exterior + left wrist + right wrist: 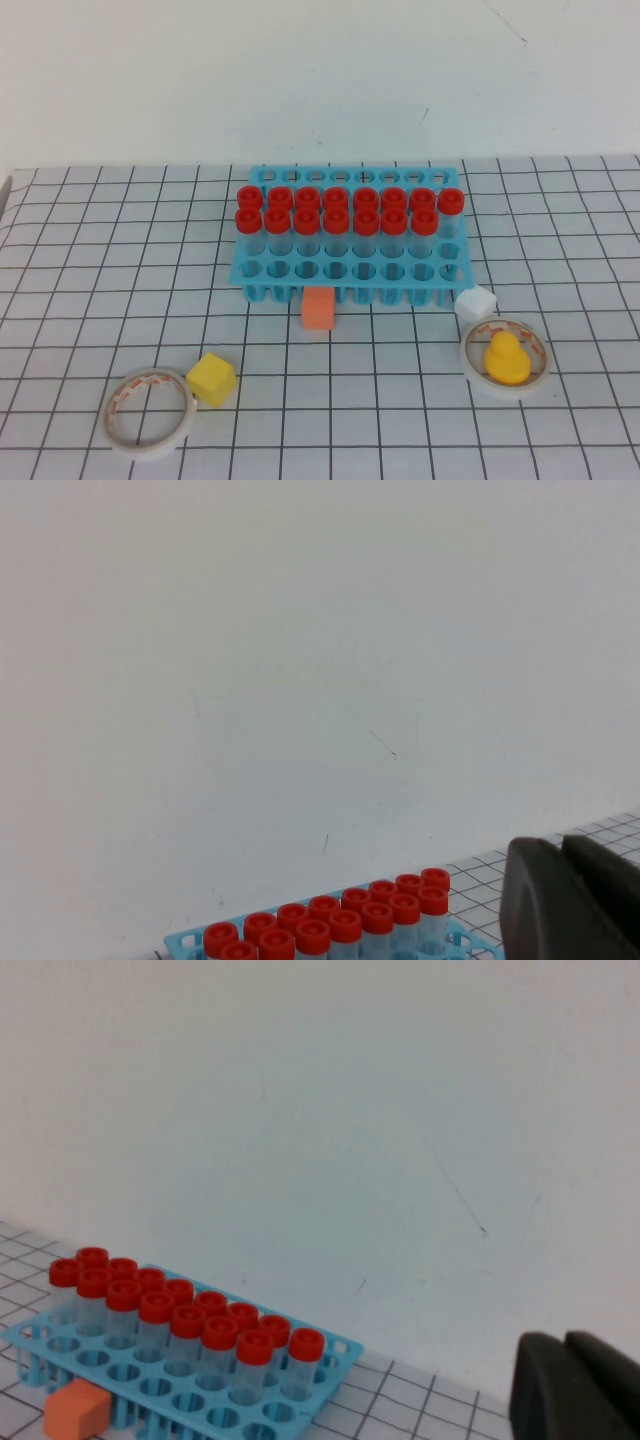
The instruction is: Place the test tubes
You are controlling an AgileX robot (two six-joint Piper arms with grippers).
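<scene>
Fifteen red-capped clear plastic test tubes (336, 222) stand upright in two rows toward the 12 o'clock side of the blue plastic rack (350, 272), at the middle of the white grid-lined table (100, 300). The rack's nearer holes are empty, and no loose tube shows anywhere. A small orange cube (317, 309) sits against the rack's 6 o'clock side and a white cube (476, 303) at its 5 o'clock. Just past that is a white tape roll (535, 340) ringing a yellow toy duck (505, 360). A yellow cube (211, 378) and a second tape roll (185, 425) lie toward 7 o'clock.

The left gripper (565, 880) and right gripper (565, 1380) are absent from the high view (each shows only as a dark edge in its own wrist view). Both are raised and set back from the rack, jaws pressed together on nothing.

The risk, as I judge it, is that a low pass over the rack could clip the tall caps and drag or tip the light rack. Closed jaws would also knock a tube rather than take it.
</scene>
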